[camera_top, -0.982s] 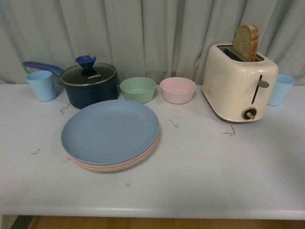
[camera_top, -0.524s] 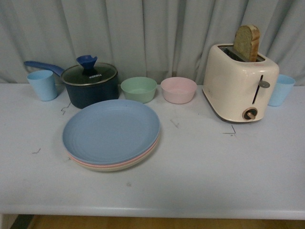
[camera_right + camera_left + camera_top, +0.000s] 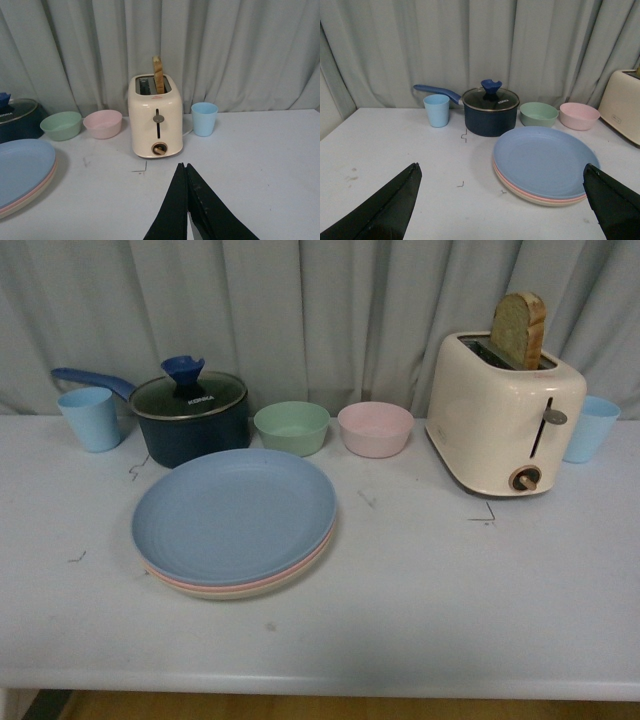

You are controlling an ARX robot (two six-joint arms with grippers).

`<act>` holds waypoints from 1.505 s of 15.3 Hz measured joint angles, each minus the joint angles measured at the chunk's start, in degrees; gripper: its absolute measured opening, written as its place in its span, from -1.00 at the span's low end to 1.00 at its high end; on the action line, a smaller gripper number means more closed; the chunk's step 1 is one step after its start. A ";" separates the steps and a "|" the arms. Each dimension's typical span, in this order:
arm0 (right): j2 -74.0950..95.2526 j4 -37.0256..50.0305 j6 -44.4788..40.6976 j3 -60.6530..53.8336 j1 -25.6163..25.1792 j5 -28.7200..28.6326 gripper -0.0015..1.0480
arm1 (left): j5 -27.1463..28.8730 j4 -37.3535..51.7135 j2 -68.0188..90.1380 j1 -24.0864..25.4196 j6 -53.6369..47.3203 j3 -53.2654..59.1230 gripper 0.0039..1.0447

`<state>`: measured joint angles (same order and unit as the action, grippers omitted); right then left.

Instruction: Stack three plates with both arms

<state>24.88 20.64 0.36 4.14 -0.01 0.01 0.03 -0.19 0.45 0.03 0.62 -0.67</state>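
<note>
The three large round matte plates sit in one pile on the left half of the white surface (image 3: 420, 600), just near of the dark blue lidded saucepan (image 3: 190, 418): the blue plate (image 3: 233, 514) on top, the pink plate (image 3: 312, 558) showing only as a thin rim under it, and the cream plate (image 3: 262, 589) at the bottom, touching the surface. Their rims line up closely, so the stacking step looks finished and what remains is at most a check or a retreat.

Neither arm shows in the front view. In the left wrist view the left gripper (image 3: 502, 200) has its dark fingers (image 3: 390, 207) spread wide apart, released and holding nothing, with the pile lying between and beyond them. In the right wrist view the right gripper (image 3: 186, 200) has its fingers (image 3: 175, 210) pressed together, clenched on nothing, pointing toward the cream two-slot toaster (image 3: 155, 120) with a slice of bread standing in it, well apart from the pile.

By my reading no further grasp is called for; any next move should keep both arms clear of the pile so it is not nudged
</note>
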 joint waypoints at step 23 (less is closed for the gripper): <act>-24.63 -20.83 -0.09 -3.48 0.00 -0.02 -0.27 | 0.00 0.00 0.00 0.00 0.00 0.00 0.88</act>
<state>0.25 -0.19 0.27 0.67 -0.01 -0.01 0.03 -0.19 0.45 0.03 0.62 -0.67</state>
